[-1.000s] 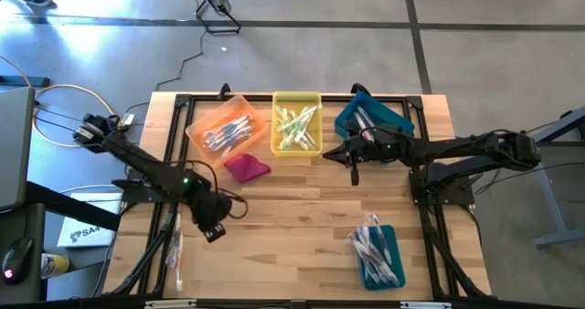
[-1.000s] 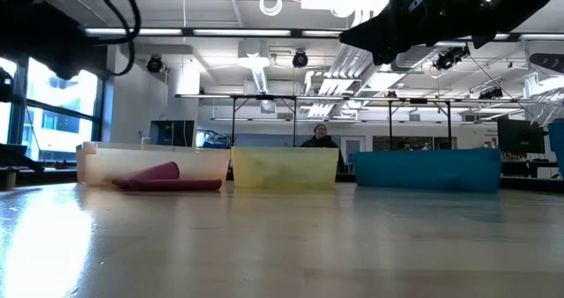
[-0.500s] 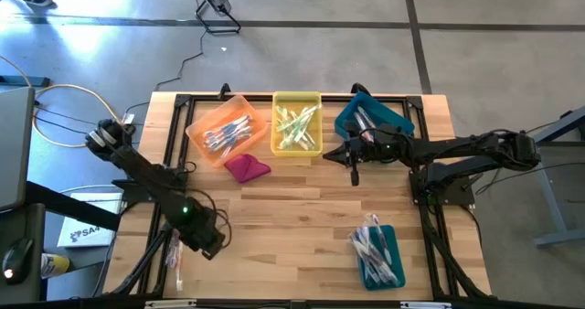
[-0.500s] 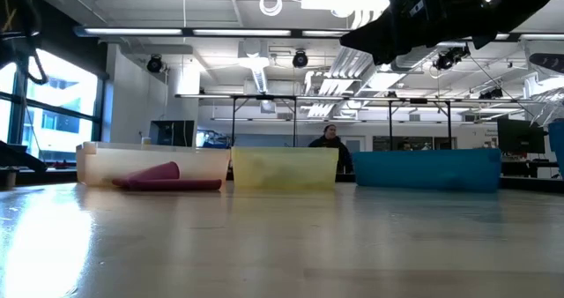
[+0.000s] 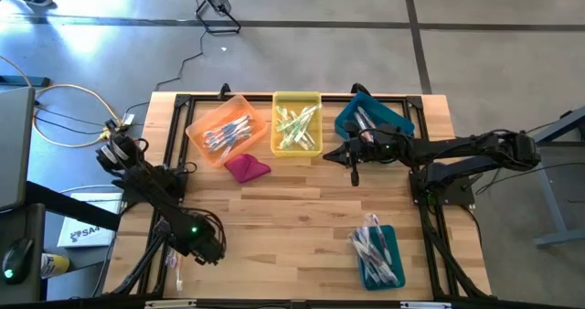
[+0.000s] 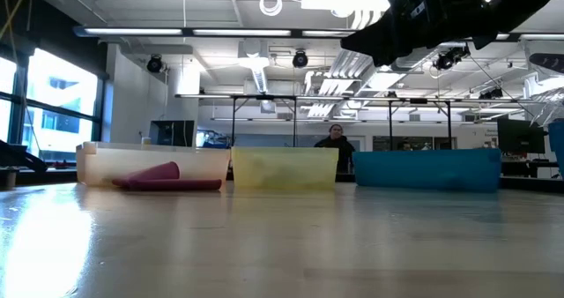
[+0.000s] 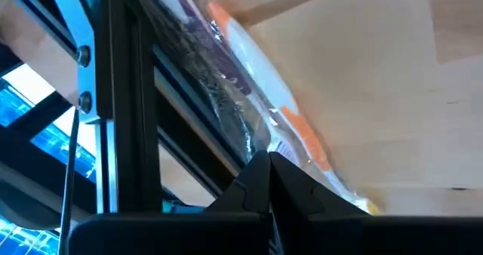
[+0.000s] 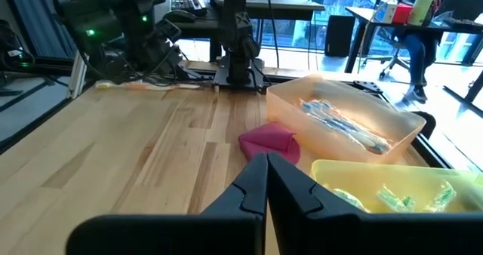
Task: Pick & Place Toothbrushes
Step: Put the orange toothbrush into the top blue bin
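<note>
Although both claws are closed on nothing, the toothbrushes are already spread among four bins, so the sorting looks partly done. In the overhead picture, the orange bin (image 5: 222, 127) at upper centre holds blue and white toothbrushes (image 5: 227, 132), the yellow bin (image 5: 297, 122) beside it holds green ones (image 5: 296, 124), and a teal bin (image 5: 372, 120) to its right holds a few more. A second teal bin (image 5: 380, 254) at lower right is heaped with mixed toothbrushes (image 5: 371, 239), probably the supply still to be sorted by colour. A magenta cloth (image 5: 247, 167) lies just below the orange bin.

The right gripper (image 5: 354, 171) hangs near the middle of the picture, below the gap between the yellow and upper teal bins, fingers pressed together. The left gripper (image 5: 208, 251) sits at lower left by the table (image 5: 292, 218) edge, fingers together too; its wrist picture shows a plastic-wrapped packet (image 7: 256, 96) lying along the frame rail there, which may be why the arm reaches that way. A person (image 6: 336, 137) stands far behind the bins in the table-level picture.
</note>
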You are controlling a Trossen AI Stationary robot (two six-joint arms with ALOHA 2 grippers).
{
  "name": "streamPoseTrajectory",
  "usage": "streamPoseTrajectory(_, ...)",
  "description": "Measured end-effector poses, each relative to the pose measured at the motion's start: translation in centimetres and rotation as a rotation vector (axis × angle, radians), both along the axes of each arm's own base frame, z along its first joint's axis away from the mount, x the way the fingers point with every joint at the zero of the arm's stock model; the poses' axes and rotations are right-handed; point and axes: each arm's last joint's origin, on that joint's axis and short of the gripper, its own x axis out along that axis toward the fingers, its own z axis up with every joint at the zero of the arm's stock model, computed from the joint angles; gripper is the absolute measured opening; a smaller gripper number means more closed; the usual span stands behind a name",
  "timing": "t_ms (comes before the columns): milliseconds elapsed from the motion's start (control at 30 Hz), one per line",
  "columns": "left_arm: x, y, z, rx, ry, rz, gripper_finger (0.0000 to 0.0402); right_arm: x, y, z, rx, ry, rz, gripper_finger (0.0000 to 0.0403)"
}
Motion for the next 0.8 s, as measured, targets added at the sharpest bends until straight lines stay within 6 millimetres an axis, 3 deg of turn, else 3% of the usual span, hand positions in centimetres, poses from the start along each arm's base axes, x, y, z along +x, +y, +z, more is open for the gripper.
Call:
streamPoseTrajectory(400,-1.5,-1.3,-0.1,0.042,0.036,-0.036,0.0000,0.0,0.0,0.0,0.001,0.001,0.004,0.0002)
streamPoseTrajectory(800,-0.8,-2.6,-3.3,0.084,0.023,-0.077,0.0000,0.0,0.2,0.1,0.014,-0.011,0.071,0.0002)
